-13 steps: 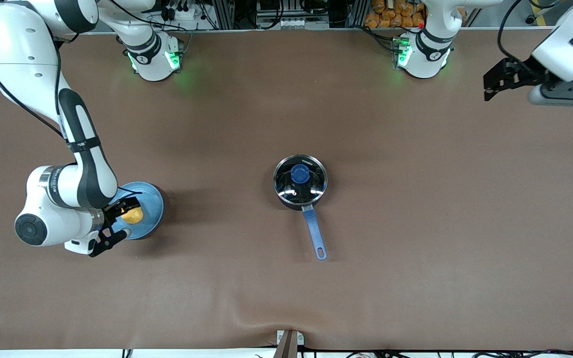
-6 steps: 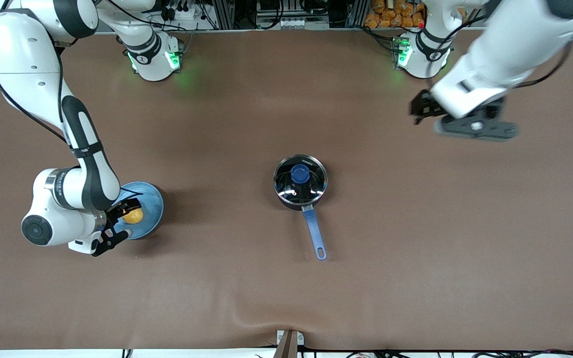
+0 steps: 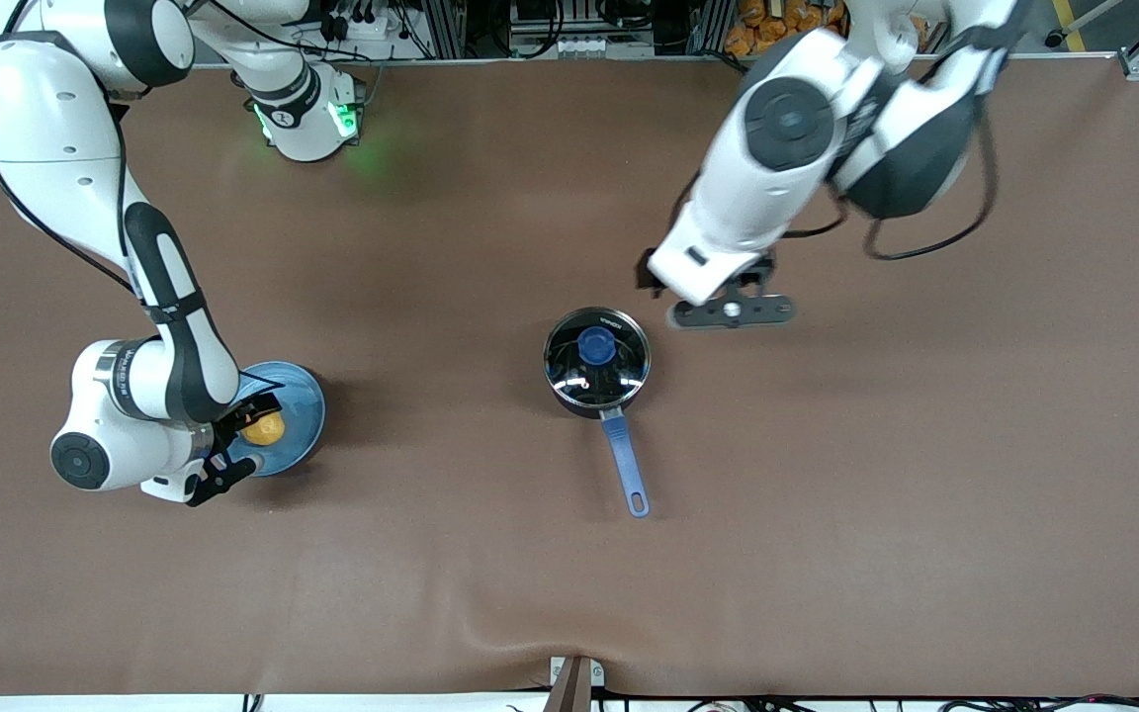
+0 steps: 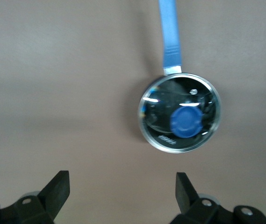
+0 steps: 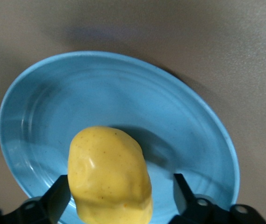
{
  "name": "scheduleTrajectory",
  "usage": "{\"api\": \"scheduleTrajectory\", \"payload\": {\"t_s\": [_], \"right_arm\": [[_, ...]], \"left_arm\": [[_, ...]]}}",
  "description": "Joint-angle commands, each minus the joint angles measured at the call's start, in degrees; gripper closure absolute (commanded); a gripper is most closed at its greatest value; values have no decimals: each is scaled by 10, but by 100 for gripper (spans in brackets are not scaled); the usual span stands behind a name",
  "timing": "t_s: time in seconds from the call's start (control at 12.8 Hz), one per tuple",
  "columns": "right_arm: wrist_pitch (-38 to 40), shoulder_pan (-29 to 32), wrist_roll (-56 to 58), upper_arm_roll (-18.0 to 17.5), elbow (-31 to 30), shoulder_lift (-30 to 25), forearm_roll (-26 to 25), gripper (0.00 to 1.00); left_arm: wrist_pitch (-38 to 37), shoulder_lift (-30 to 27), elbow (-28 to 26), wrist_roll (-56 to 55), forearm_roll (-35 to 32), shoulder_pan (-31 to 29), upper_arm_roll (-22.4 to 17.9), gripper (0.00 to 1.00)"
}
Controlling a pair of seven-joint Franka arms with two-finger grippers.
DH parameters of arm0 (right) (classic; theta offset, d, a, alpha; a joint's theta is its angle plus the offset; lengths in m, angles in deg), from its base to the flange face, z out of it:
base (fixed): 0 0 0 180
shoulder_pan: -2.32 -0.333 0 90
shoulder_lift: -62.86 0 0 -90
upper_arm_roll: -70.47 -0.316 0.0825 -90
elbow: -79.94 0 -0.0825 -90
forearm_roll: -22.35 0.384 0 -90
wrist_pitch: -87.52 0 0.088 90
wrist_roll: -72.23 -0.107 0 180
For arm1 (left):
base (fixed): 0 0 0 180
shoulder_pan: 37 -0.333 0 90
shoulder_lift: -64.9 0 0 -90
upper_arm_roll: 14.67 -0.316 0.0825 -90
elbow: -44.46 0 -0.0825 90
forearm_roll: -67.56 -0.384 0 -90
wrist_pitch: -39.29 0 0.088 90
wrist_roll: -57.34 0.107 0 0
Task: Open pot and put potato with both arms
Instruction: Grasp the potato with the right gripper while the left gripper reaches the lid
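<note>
a robotics lab, not a kitchen: two white jointed arms (image 3: pixel 134 297) are bolted at the edge of a wide counter (image 3: pixel 827 514) under a plain brown cover, their bases glowing green (image 3: pixel 337 119). aluminium framing, power strips and tangled cables (image 3: pixel 569 30) crowd the strip along that edge.

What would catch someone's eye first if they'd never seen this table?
Probably the yellow potato on the blue plate toward the right arm's end of the table, with the right gripper straddling it. Next, mid-table, the lidded black pot, its blue handle pointing toward the front camera; the open left gripper hangs beside it.
</note>
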Motion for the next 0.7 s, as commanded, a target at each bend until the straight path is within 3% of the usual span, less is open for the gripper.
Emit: {"api": "scheduleTrajectory", "payload": {"t_s": [0.0, 0.16, 0.39, 0.62], "right_arm": [[0, 7, 11, -6, 3, -2, 2, 61], [1, 7, 10, -6, 4, -4, 2, 81], [40, 2, 8, -10, 24, -14, 3, 87], [103, -2, 2, -23, 61, -21, 16, 87]], "left_arm": [[41, 50, 15, -98, -11, 37, -3, 0], [89, 82, 14, -152, -15, 50, -5, 0], [137, 122, 13, -199, -81, 74, -5, 0], [175, 153, 14, -238, -96, 87, -6, 0]]}}
